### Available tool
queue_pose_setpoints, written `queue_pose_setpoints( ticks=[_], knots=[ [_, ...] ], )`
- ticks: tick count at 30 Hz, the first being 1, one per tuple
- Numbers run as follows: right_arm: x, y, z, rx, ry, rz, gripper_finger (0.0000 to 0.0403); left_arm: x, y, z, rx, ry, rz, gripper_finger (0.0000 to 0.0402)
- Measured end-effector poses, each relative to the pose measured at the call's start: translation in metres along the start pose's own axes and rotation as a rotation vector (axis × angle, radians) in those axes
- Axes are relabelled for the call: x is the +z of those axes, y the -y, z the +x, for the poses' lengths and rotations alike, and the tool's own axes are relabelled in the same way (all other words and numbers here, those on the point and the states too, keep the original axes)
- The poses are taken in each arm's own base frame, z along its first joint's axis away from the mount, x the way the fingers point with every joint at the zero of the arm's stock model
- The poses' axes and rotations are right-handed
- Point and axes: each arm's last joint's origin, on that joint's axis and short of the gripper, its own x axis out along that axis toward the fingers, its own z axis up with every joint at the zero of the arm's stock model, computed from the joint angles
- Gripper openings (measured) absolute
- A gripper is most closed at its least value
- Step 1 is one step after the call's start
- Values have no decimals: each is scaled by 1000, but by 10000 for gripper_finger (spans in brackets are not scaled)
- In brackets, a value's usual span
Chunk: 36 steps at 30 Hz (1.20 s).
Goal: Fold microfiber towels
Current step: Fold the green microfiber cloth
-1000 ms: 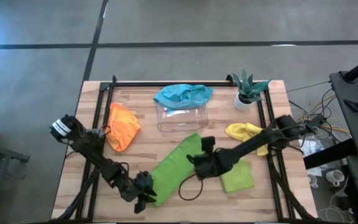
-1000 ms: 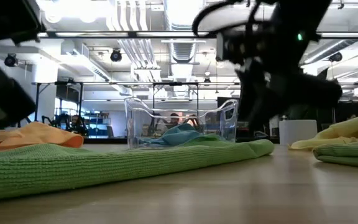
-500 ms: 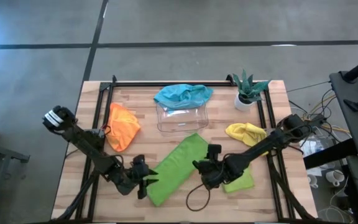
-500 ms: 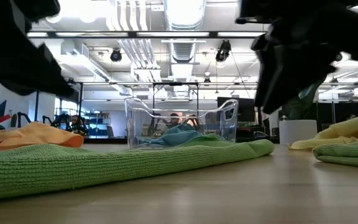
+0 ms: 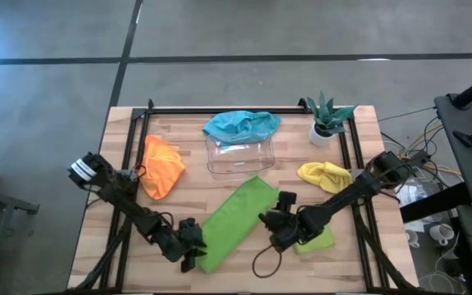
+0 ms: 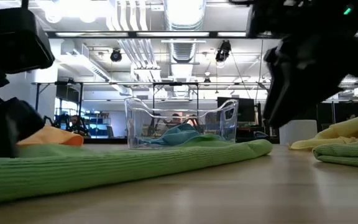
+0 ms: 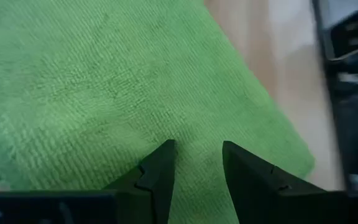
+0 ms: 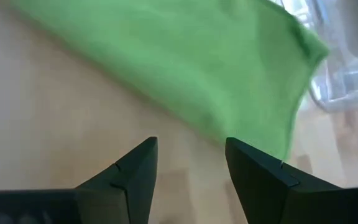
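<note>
— Starting at the near edge, how much folding is done?

— Little, I'd say. Nearest lies the long green towel [image 5: 234, 217], spread in a slanted strip on the table [image 5: 179, 135], apparently folded once and needing more. The left gripper [image 5: 192, 250] sits over its near corner, fingers [image 7: 157, 171] parted with only cloth showing between them, nothing pinched. The right gripper [image 5: 279, 233] hovers over bare wood beside the strip's long edge, jaws apart and empty too.

— Anything finished?

— Possibly the second green towel [image 5: 318, 238], a small flat pad just beyond the right gripper, partly under that arm. That one looks done.

— And farther back?

— The orange towel [image 5: 161, 166] lies bunched on the left, the yellow towel [image 5: 324, 174] crumpled on the right, and the blue towel [image 5: 241, 124] is draped over the clear tray [image 5: 240, 156] at the far side, near the potted plant [image 5: 328, 119]. All three look untouched.
</note>
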Motion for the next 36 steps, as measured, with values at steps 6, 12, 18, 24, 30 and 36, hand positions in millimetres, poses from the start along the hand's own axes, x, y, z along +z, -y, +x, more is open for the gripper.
queue_pose_setpoints(
  ticks=[6, 12, 18, 24, 30, 36],
  knots=[
    [14, 18, 31, 91, 73, -20, 187, 0, 11, 9, -106, 7, -99, 121],
    [14, 59, 74, 79, -31, -149, 187, 15, 30, 6, -297, 176, -40, 121],
    [29, 92, 67, -41, -153, -250, 187, 22, 33, -13, -264, 147, -3, 121],
    [56, 71, 29, 87, -54, -238, 187, 9, 24, -24, -127, 15, 71, 121],
    [62, 18, 4, 240, 192, -196, 187, -5, 11, -2, -35, -25, 152, 121],
    [59, -14, -9, 304, 289, -226, 187, -5, 15, 27, 11, -27, 291, 121]
  ],
)
